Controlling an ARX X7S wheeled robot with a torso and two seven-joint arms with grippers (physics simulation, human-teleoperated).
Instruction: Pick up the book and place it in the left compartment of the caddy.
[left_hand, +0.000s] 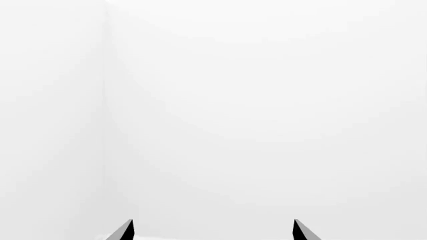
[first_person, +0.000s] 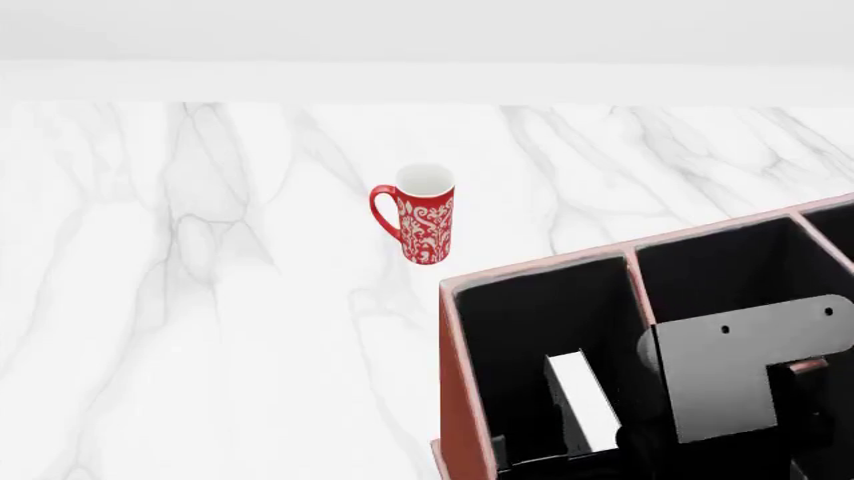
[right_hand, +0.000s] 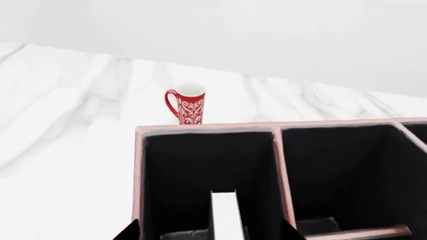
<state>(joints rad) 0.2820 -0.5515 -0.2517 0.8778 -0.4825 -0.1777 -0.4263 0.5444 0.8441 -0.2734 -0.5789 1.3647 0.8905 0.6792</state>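
Note:
The reddish-brown caddy (first_person: 455, 400) (right_hand: 139, 175) stands at the lower right of the head view, with pale pink rims and black lining. The book (first_person: 583, 400) (right_hand: 225, 215) stands on edge inside its left compartment (first_person: 527, 330) (right_hand: 177, 170). Only the book's white page edge shows; its black cover blends into the lining. My right gripper (right_hand: 209, 232) hovers over that compartment, open, fingertips wide on either side of the book and apart from it. My left gripper (left_hand: 213, 231) is open and empty, facing a blank white wall.
A red patterned mug (first_person: 424, 215) (right_hand: 189, 106) stands on the white marble table (first_person: 200, 300), just beyond the caddy's far left corner. The right arm's grey wrist plate (first_person: 747, 370) covers part of the caddy's middle section (first_person: 714, 280). A white wall runs behind the table.

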